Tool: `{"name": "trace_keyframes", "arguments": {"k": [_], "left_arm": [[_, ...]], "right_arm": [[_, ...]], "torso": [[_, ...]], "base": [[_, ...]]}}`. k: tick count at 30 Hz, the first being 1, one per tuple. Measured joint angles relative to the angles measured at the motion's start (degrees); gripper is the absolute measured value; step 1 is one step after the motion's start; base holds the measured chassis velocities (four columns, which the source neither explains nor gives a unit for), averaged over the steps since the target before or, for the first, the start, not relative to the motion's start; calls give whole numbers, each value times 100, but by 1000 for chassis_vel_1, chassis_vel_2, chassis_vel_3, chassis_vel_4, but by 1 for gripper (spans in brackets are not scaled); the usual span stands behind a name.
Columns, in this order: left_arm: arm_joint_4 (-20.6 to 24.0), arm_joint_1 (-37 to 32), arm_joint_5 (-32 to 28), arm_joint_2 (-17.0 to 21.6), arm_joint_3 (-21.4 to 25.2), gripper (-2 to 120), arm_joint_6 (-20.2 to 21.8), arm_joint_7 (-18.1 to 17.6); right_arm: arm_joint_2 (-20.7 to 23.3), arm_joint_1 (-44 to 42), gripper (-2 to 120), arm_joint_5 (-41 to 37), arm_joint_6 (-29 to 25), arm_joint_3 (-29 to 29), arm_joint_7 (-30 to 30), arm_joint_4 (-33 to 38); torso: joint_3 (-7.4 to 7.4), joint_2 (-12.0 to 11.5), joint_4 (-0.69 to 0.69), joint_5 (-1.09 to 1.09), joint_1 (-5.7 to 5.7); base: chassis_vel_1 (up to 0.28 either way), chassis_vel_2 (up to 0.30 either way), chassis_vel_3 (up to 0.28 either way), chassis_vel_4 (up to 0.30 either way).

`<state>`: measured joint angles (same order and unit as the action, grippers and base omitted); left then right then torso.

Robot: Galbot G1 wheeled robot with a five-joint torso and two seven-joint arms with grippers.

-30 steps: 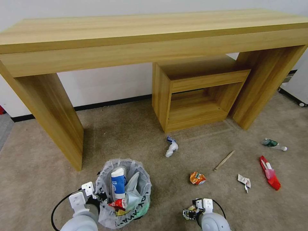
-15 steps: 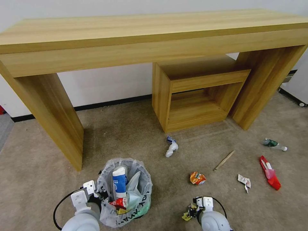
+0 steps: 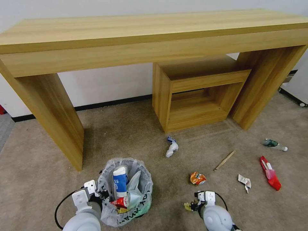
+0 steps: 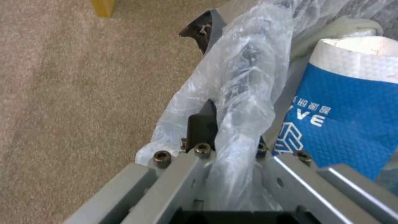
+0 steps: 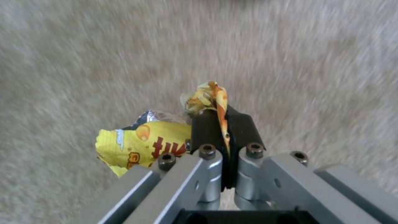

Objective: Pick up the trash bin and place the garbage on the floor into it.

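Beige carpeted floor [image 3: 134, 134] beneath a wooden worktop [image 3: 128, 35].
The trash bin [image 3: 126, 192], holding a blue-white carton [image 3: 119, 182], is clamped at its rim by the left gripper [image 4: 228, 130]; a yellow wrapper [image 5: 141, 143] is pinched in the right gripper [image 5: 224, 124] jaws.

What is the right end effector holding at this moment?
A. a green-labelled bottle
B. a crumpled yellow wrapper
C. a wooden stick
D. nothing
B: the right end effector is shut on a crumpled yellow wrapper, held above the floor.
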<state>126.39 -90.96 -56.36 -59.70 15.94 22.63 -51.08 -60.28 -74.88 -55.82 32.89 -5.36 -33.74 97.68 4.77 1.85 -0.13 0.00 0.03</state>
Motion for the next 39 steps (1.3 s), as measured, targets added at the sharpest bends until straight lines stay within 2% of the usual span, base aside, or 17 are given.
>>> {"name": "trace_keyframes", "arguments": {"k": [3, 5, 6, 7, 8, 9, 10, 11, 12, 14, 15, 17, 18, 21, 25, 29, 39], "left_arm": [[10, -6, -13, 1, 9, 0, 2, 0], [29, -16, -43, 25, 21, 0, 3, 0], [29, -16, -43, 25, 21, 0, 3, 0], [37, -18, -58, 34, 28, 0, 2, 2], [48, -18, -89, 52, 40, 0, 0, 10], [48, -18, -89, 52, 40, 0, 0, 10], [53, -18, -104, 63, 53, 0, -5, 13], [55, -18, -116, 68, 67, 0, -20, 8], [56, -20, -122, 68, 81, 0, -39, -15], [57, -21, -134, 66, 93, 0, -41, -31], [58, -27, -140, 61, 117, 0, -43, -49], [60, -27, -143, 41, 134, 0, -43, -59], [60, -27, -143, 41, 134, 0, -43, -59], [73, 0, -169, 12, 161, 0, -43, -71], [91, 16, -187, -61, 165, 0, -13, -100], [107, 31, -203, -156, 163, 0, 56, -161], [343, -22, -384, -175, 230, 0, 107, -234]], "right_arm": [[84, -3, 0, 61, -32, -114, 147, 193], [205, 49, 0, 297, -455, -310, 950, 467], [205, 49, 0, 297, -455, -310, 950, 467], [250, 84, 0, 363, -678, -374, 1350, 551], [381, 213, 0, 642, -1448, -513, 2489, 681], [381, 213, 0, 642, -1448, -513, 2489, 681], [459, 310, 0, 788, -1851, -562, 3039, 705], [577, 493, 0, 898, -2473, -601, 3928, 722], [684, 677, 0, 838, -2833, -580, 4633, 768], [732, 760, 0, 751, -2918, -549, 4868, 797], [839, 944, 0, 480, -3032, -420, 5430, 855], [926, 1116, 0, 211, -3064, -135, 5921, 865], [926, 1116, 0, 211, -3064, -135, 5921, 865], [921, 1341, 0, -11, -3009, 450, 6418, 780], [783, 1557, 0, -42, -2868, 1126, 6285, 619], [645, 1662, 0, 38, -2850, 1522, 6159, 414], [426, 1694, 0, 204, -2833, 1810, 6029, 176]], "torso": [[0, 0, 0, 0, 0], [1, -1, -2, -1, 0], [1, -1, -2, -1, 0], [1, 0, -2, -1, 0], [1, -1, -1, -2, 0], [1, -1, -1, -2, 0], [1, -1, -1, -2, 0], [1, -1, -2, -4, 0], [1, -1, -1, -4, 0], [1, -1, -1, -4, 0], [1, -1, 0, -4, 0], [1, -1, 0, -2, 0], [1, -1, 0, -2, 0], [1, -1, -1, -1, 0], [1, -1, 0, -1, 0], [0, -1, 0, -1, 0], [0, -1, 0, -1, 0]], "base": [[0, 0, 0, 0], [0, 0, 0, 0], [0, 0, 0, 0], [0, 0, 0, 0], [0, 0, 0, 0], [0, 0, 0, 0], [0, 0, 0, 0], [0, 0, 0, 0], [0, 0, 0, 0], [0, 0, 0, 0], [0, 0, 0, 0], [0, 0, 0, 0], [0, 0, 0, 0], [0, 0, 0, 0], [0, 0, 0, 0], [0, 0, 0, 0], [0, 0, 0, 0]]}}
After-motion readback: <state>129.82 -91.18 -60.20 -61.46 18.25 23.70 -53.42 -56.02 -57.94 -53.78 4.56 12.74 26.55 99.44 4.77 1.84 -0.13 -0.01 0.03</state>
